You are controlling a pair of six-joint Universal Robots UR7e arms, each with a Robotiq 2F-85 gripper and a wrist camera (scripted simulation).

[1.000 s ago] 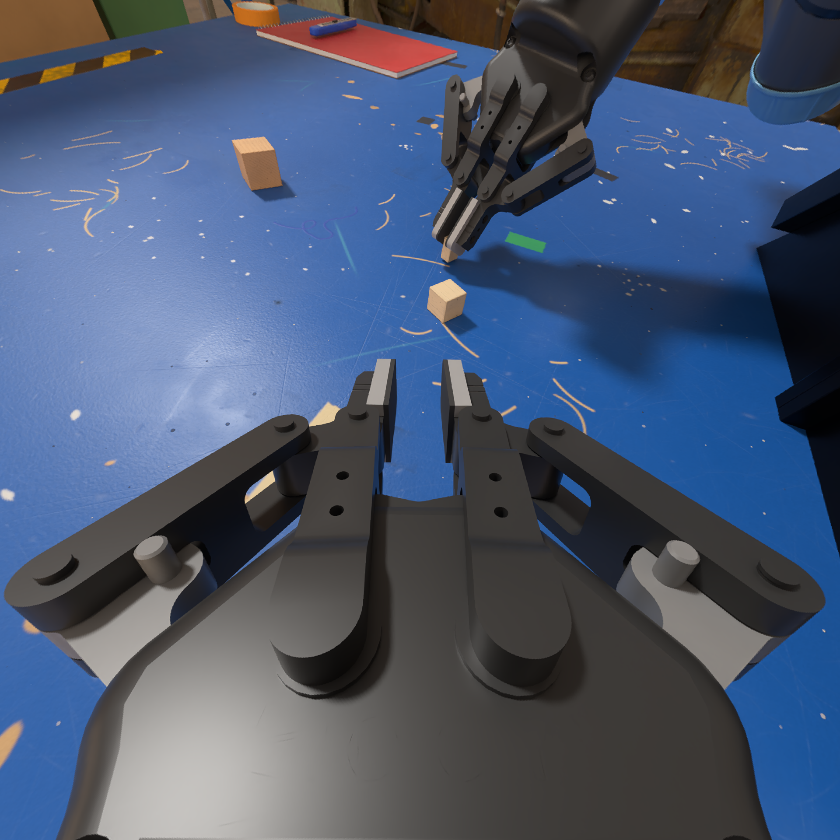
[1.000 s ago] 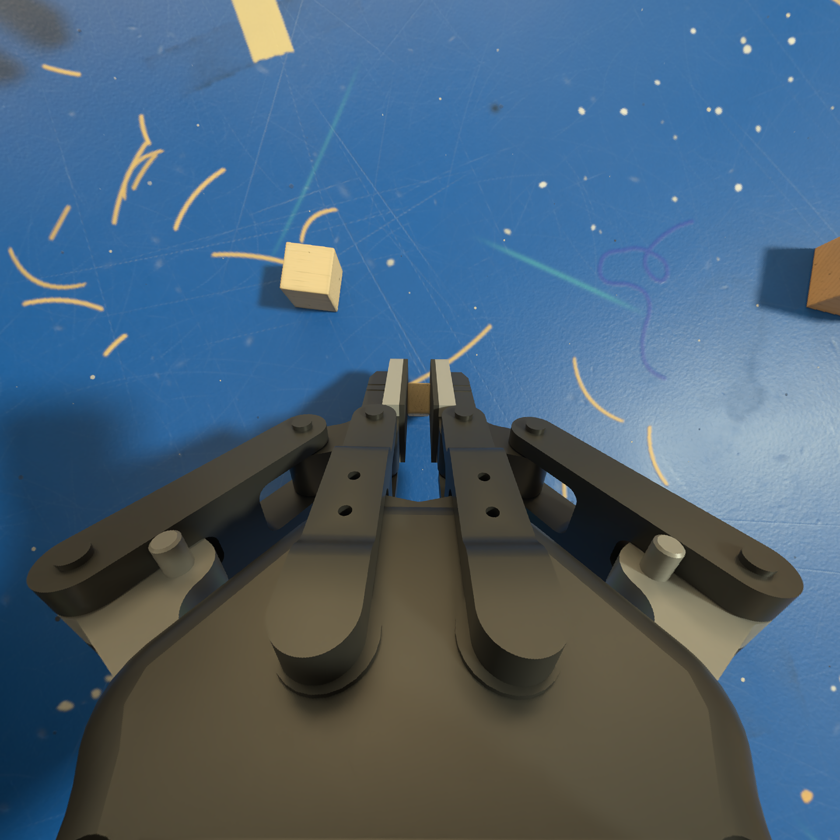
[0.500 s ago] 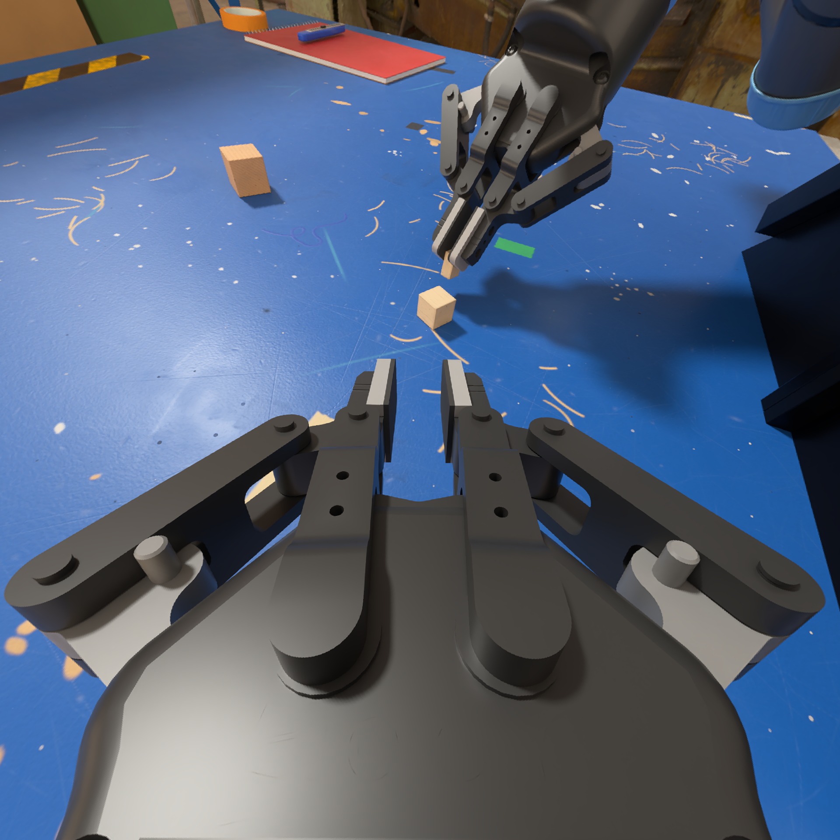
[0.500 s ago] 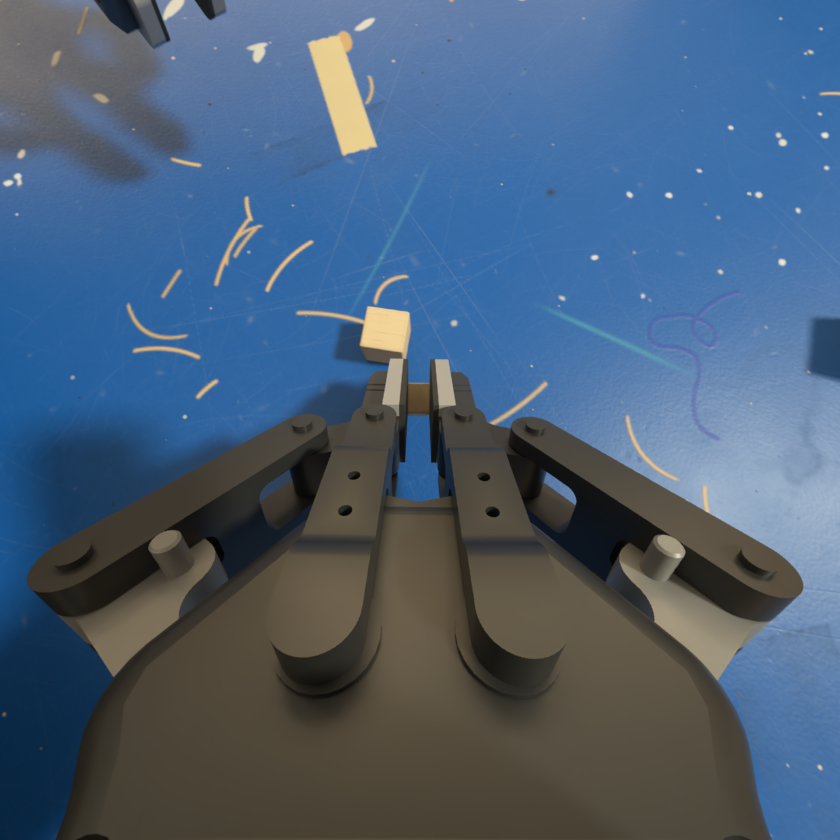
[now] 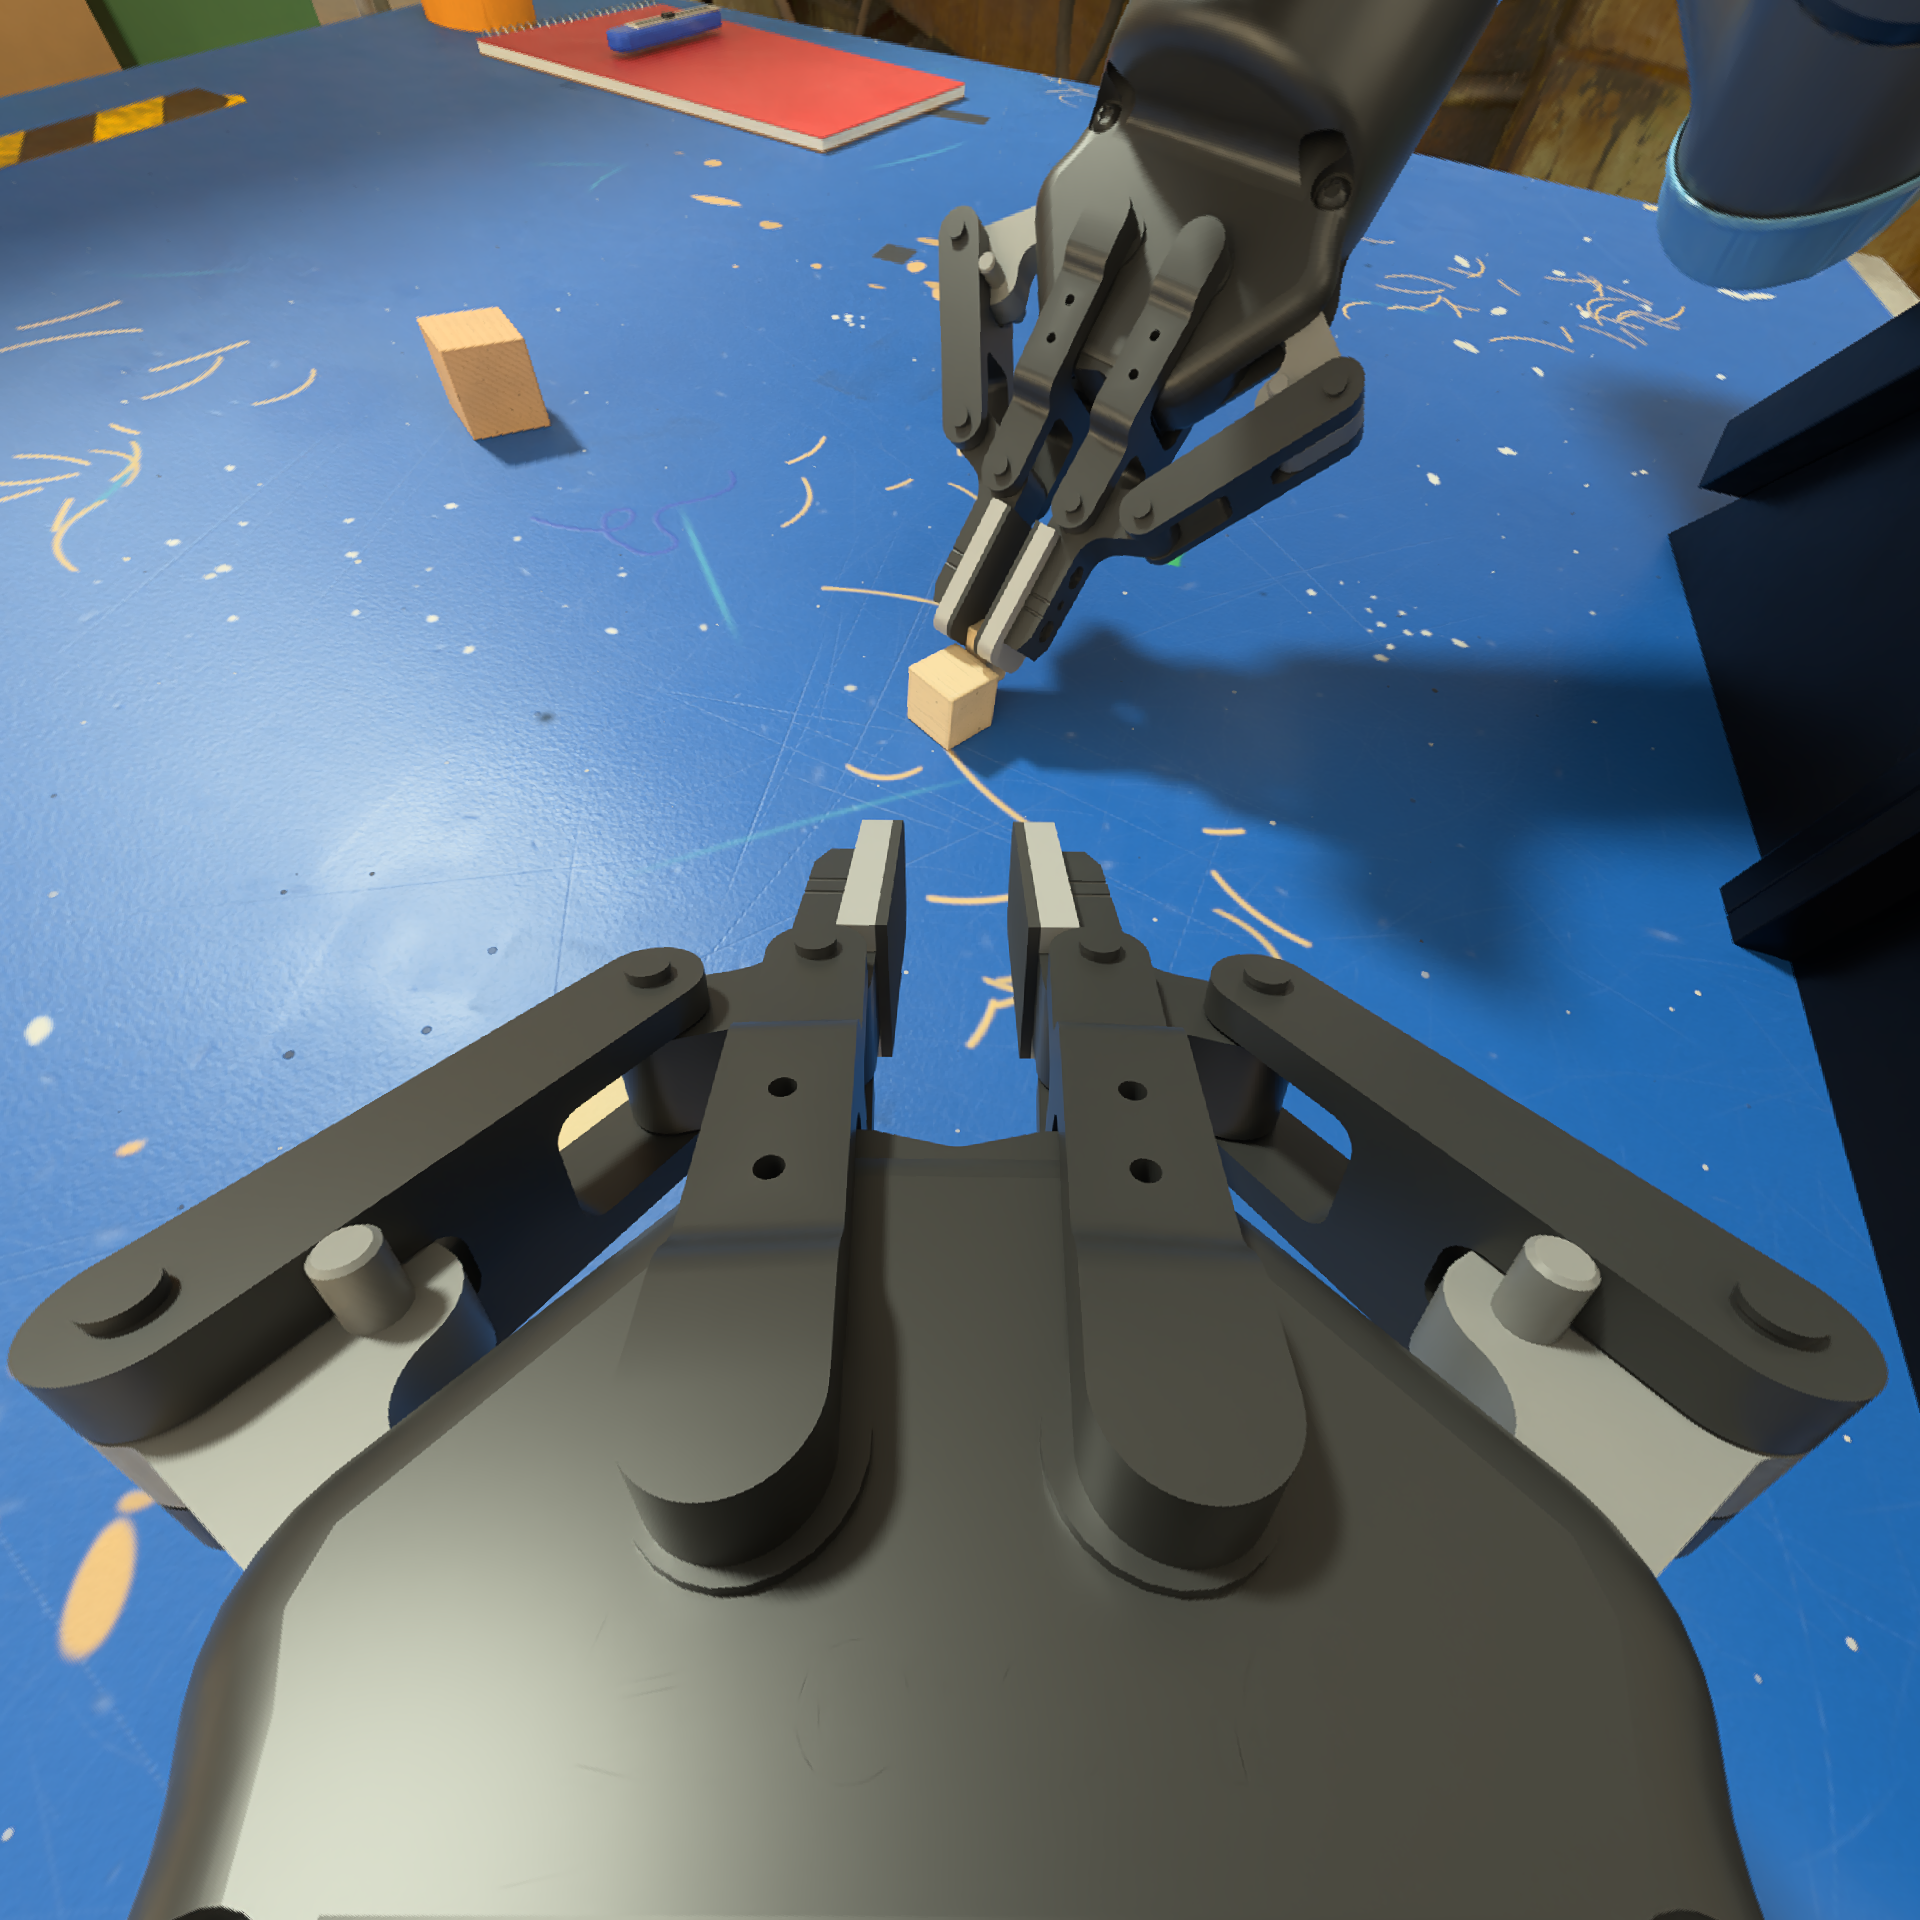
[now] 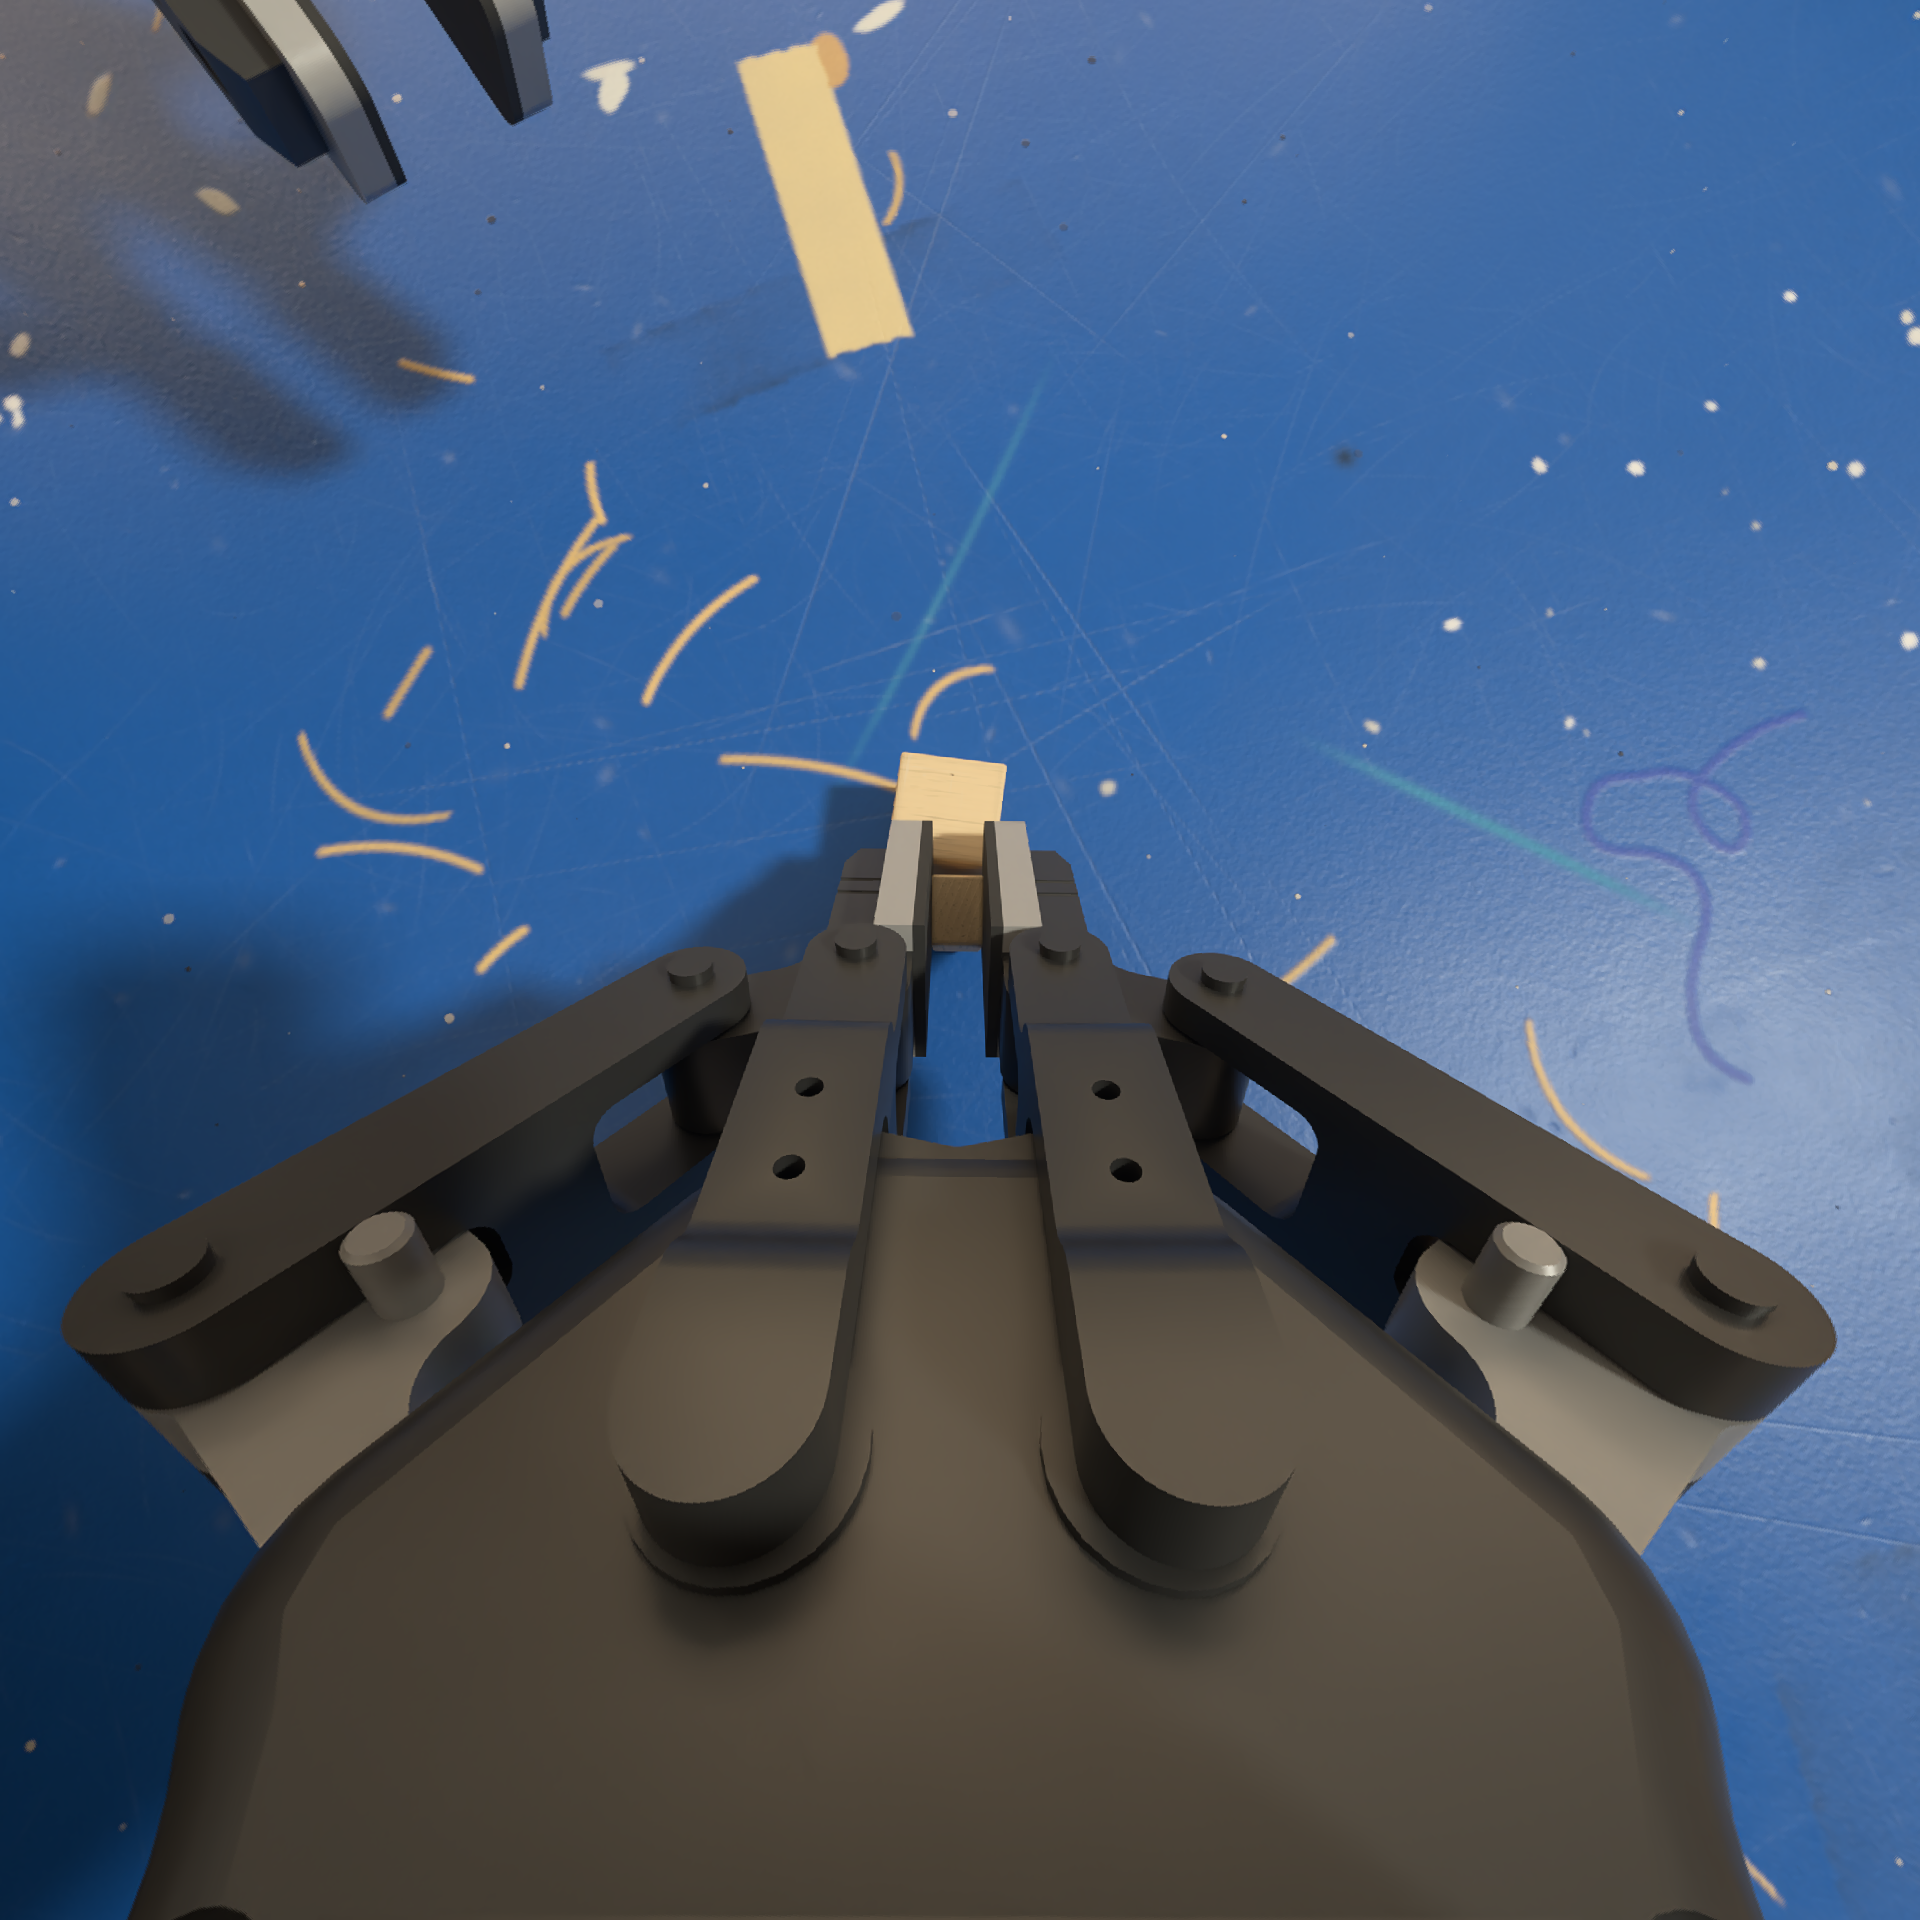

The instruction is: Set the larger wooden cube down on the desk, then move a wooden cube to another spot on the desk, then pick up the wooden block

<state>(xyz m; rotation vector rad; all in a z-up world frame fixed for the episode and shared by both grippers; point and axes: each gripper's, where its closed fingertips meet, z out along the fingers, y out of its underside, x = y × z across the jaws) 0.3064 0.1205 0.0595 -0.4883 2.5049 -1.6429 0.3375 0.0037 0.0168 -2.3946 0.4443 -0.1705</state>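
Note:
My right gripper (image 6: 956,844) is shut on a small tan wooden cube (image 6: 956,909). It holds the cube right at the top far edge of a paler wooden cube (image 6: 951,792) that rests on the blue desk (image 6: 1351,312). In the left wrist view the right gripper (image 5: 987,636) hangs just over the pale cube (image 5: 951,694). The larger wooden cube (image 5: 483,369) stands alone at the far left. A flat strip of tape lies beyond the cubes. My left gripper (image 5: 956,847) is open and empty, short of the pale cube; its fingers (image 6: 312,94) show top left in the right wrist view.
A red notebook (image 5: 727,78) with a blue marker (image 5: 660,26) and an orange tape roll (image 5: 468,10) lie at the desk's far edge. A dark box (image 5: 1818,623) stands at the right edge. Wood shavings litter the desk.
My right gripper has carried the small cube toward the pale cube and now sits right over it. The left gripper stays open and has barely shifted.

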